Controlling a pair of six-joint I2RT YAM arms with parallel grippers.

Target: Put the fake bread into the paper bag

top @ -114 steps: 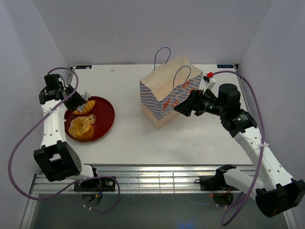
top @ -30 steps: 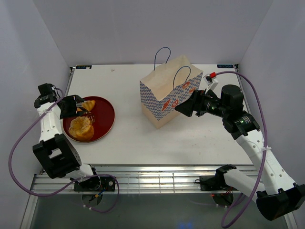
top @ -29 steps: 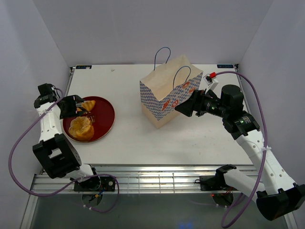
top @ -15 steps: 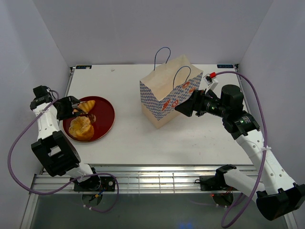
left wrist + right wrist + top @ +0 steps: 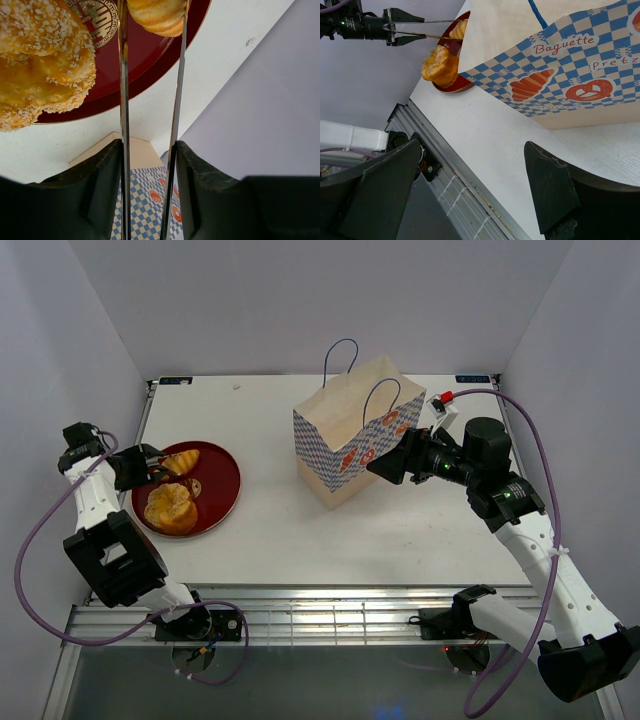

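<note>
Cream checked-band paper bag stands on the tabletop, right gripper wide open, empty, beside it. A seed-crusted bun and a golden croissant lie unbagged on the round dark-red plate; left gripper clamps long silver tongs straddling the croissant.

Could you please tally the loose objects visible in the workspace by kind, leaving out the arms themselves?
Fake bread: 2 (croissant, seeded bun)
Red plate: 1
Paper bag: 1
Silver tongs: 1
Total: 5
</note>
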